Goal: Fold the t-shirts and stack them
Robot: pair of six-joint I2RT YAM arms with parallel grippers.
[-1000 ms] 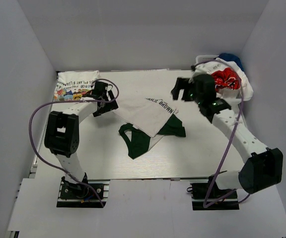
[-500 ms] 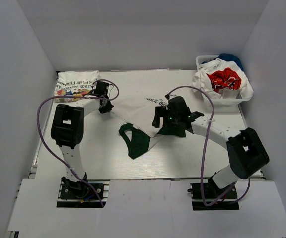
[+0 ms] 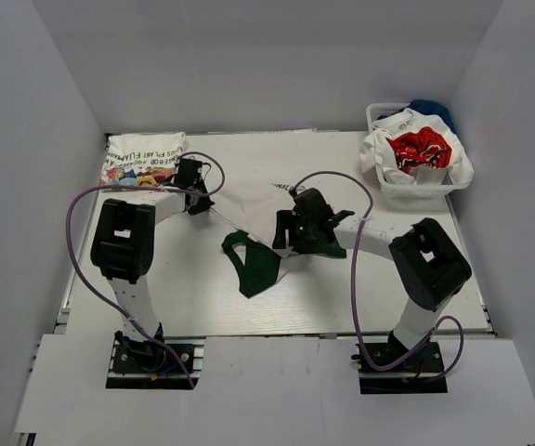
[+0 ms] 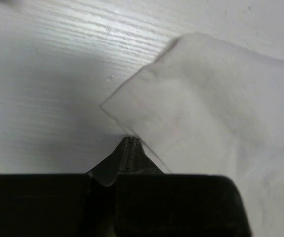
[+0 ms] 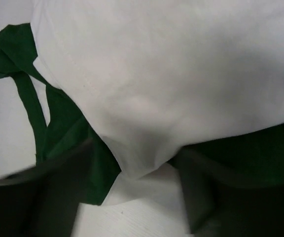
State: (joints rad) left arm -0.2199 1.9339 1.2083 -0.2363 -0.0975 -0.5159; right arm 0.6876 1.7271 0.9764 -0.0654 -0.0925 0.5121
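Observation:
A white t-shirt [image 3: 249, 206] with dark green parts [image 3: 254, 265] lies spread mid-table. My left gripper [image 3: 194, 199] is at its left corner. In the left wrist view the left gripper [image 4: 130, 141] is shut, pinching the hem of that white cloth [image 4: 216, 98]. My right gripper [image 3: 291, 234] hovers low over the shirt's near corner. In the right wrist view the right gripper [image 5: 134, 155] stands open, its blurred fingers [image 5: 58, 187] either side of the white corner [image 5: 142, 148], with green fabric [image 5: 68, 133] beside it.
A folded printed t-shirt [image 3: 143, 156] lies at the back left. A white mesh basket [image 3: 439, 190] at the back right holds more t-shirts, one red-printed [image 3: 421, 149]. Grey walls close in on three sides. Purple cables loop off both arms.
The right arm swung from the basket down to the shirt's near corner and its jaws are narrowing. The left gripper shut on the shirt's left corner.

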